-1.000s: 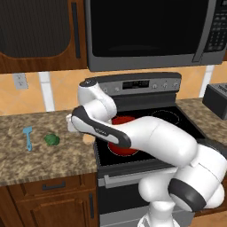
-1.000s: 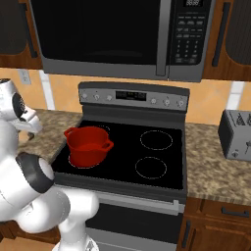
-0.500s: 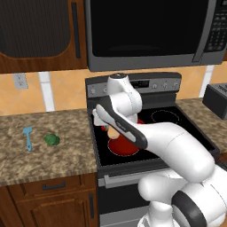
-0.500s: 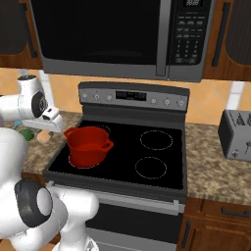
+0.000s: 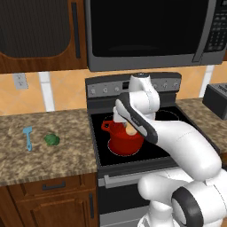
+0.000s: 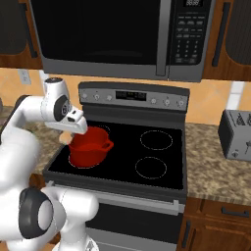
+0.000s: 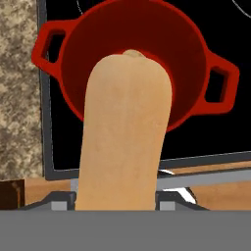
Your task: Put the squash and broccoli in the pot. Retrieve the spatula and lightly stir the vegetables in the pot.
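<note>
Item 1, squash (image 7: 125,132): tan, smooth, long. In my hand view I see it running up from between the finger tips toward the pot's mouth, its far rounded end over the red interior. In the left base view I catch a pale end of it (image 5: 131,130) at the pot's rim, below the hand.

Item 2, gripper (image 5: 128,126): clamped on the squash, poised above the pot on the stove's front left burner. In the right base view I see the hand (image 6: 74,121) just above the pot's left rim.

Item 3, pot (image 5: 125,141): bright red, round, two loop handles, upright on the front left burner. Seen also from the right base view (image 6: 90,148) and from above in the hand view (image 7: 186,54), where I see its inside partly hidden by the squash.

Item 4, broccoli (image 5: 52,139): dark green floret on the granite counter (image 5: 44,159) left of the stove (image 5: 142,155), well apart from the pot.

Item 5, spatula (image 5: 28,137): light blue, lying on the same counter just left of the broccoli, head toward the wall
</note>
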You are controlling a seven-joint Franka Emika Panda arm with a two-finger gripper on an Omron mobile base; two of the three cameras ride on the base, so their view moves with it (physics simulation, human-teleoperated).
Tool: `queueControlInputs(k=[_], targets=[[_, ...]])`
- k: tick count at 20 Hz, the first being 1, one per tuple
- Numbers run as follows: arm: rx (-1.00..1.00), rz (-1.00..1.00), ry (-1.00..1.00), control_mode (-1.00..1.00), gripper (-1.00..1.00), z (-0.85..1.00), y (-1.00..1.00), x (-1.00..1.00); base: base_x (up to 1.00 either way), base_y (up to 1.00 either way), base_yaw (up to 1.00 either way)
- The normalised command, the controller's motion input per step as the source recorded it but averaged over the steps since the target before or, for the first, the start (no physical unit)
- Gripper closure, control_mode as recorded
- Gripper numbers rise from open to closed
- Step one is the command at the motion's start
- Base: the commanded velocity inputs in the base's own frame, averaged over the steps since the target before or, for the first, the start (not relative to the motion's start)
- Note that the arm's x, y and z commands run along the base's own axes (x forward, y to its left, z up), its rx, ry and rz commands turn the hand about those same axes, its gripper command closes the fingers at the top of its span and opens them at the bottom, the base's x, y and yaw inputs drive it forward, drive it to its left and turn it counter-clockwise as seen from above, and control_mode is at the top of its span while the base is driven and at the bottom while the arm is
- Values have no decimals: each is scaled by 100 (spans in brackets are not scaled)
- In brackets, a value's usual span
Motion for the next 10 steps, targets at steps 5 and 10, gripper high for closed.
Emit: queueControlInputs(k=[5, 10], targets=[[0, 0, 0, -100, 100, -24, -45, 33, 0, 0, 0], [0, -1, 0, -100, 100, -29, -12, 31, 0, 0, 0]])
